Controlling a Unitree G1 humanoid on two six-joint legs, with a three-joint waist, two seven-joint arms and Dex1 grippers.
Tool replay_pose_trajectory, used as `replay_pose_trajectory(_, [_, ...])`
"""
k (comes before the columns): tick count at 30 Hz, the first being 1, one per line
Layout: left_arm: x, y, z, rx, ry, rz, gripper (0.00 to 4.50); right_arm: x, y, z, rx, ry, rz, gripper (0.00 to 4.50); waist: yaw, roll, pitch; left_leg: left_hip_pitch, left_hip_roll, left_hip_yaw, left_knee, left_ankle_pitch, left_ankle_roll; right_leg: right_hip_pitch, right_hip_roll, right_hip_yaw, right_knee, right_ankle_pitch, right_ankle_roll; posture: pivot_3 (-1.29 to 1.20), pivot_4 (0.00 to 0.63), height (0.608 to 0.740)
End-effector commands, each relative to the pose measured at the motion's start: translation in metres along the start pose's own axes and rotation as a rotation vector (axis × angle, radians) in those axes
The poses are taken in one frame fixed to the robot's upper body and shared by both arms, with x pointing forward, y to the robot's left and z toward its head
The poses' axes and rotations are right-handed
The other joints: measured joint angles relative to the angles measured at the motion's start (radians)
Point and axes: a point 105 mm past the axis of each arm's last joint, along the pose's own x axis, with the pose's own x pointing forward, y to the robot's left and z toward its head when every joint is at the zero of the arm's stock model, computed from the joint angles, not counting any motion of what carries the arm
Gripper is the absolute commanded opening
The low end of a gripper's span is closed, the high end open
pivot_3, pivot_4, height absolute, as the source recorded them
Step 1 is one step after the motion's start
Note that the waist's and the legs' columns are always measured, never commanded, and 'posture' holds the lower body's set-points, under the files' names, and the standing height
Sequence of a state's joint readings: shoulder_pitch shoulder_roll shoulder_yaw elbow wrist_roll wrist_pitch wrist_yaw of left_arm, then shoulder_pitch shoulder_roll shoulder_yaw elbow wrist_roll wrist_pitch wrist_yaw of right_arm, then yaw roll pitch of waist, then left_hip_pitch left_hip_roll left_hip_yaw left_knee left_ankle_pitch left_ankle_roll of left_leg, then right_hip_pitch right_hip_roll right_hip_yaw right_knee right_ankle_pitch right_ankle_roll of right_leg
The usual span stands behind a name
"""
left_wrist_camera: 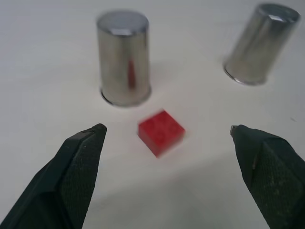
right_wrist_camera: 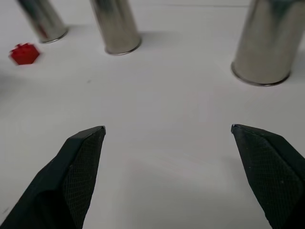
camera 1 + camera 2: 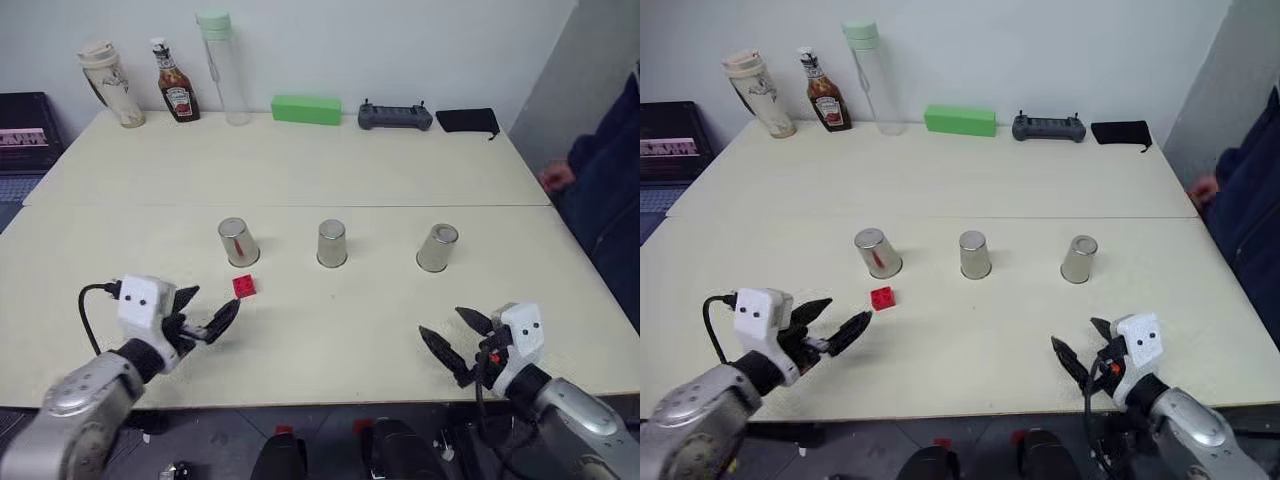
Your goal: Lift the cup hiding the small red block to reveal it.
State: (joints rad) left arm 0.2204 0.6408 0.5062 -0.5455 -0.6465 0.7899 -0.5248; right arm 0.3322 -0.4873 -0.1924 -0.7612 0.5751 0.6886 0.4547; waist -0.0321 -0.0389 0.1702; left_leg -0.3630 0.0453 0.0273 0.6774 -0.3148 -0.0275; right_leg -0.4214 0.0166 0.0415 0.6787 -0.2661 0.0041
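My left pincer (image 3: 205, 318) hangs at the lower left of the head view, fingers spread wide and holding nothing. The red block (image 3: 243, 287) lies bare on the desk (image 3: 300, 180) just up and right of those fingertips, in front of the left cup (image 3: 238, 242). Through my left wrist camera the block sits between my two open fingers (image 1: 76, 167) but beyond their tips, touching neither, with the left cup upside down right behind it and catching its red reflection.

Three metal cups stand upside down in a row across the middle of the frame: the left one, the middle cup (image 3: 332, 243) and the right cup (image 3: 437, 247), which looks tilted.

My right pincer (image 3: 455, 345) sits at the lower right, also wide open and empty, well short of the right cup.

Bottles, a green box (image 3: 306, 109) and a controller (image 3: 395, 116) line the desk's far edge. A person's hand (image 3: 555, 177) shows at the right edge.
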Motion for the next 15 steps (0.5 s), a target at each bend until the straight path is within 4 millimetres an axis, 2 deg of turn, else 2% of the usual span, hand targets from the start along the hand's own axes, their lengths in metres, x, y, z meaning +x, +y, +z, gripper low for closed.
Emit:
replay_pose_trajectory(1, [-0.0089,0.0122,0.0128,0.009,-0.022,-0.002,4.46,-0.0037,-0.0037,0.0146,-0.011,-0.041,0.042,4.50,0.000,0.001,0.001,0.000,0.000,0.000,0.000,0.000,0.000,0.000,0.000,0.000,0.000,-0.001,-0.001,0.00,0.150,0.740])
replay_pose_trajectory(4, [-0.0077,0.0153,0.0111,0.031,-0.012,0.017,4.46,-0.0033,-0.0059,0.0166,-0.014,-0.045,0.042,4.50,0.001,0.001,0.001,0.000,0.000,0.001,0.000,0.000,0.000,0.000,0.000,0.001,0.000,-0.001,-0.001,0.00,0.150,0.740])
replay_pose_trajectory(9, [-0.0064,0.0059,0.0060,0.025,-0.028,0.000,4.46,-0.0033,-0.0021,0.0155,-0.006,-0.055,0.029,4.50,0.002,0.000,0.001,-0.001,0.000,0.001,0.000,0.000,0.000,0.000,-0.001,0.002,0.000,0.000,0.001,0.00,0.150,0.740])
replay_pose_trajectory(15, [-0.0047,0.0091,0.0065,0.044,-0.044,-0.002,4.46,-0.0060,-0.0042,0.0147,-0.013,-0.061,0.002,4.50,0.002,0.000,0.001,0.000,0.000,0.001,0.000,0.000,0.000,0.000,-0.001,0.001,0.000,0.000,0.000,0.00,0.150,0.740])
